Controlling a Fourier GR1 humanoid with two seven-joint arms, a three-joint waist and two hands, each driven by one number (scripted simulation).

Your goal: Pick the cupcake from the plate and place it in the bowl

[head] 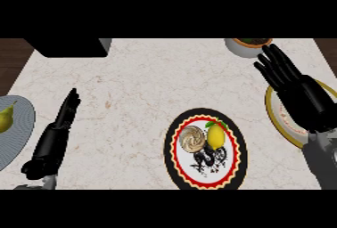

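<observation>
A cupcake [193, 138] with swirled beige frosting sits on a round plate [204, 177] with a black rim, red scalloped band and white middle. Beside it on the same plate lies a yellow lemon [216, 136]. At the right edge a yellow-rimmed bowl [277, 116] is partly covered by my right hand [304, 97], which hovers open with straight fingers pointing up and left, to the right of the plate and apart from the cupcake. Over at the left, my left hand [54, 138] rests open, fingers straight.
A grey plate [21, 129] with a green pear [6, 117] is at the left edge. A white pot with dark contents [248, 45] stands at the back right. A black block [69, 47] sits at the back left.
</observation>
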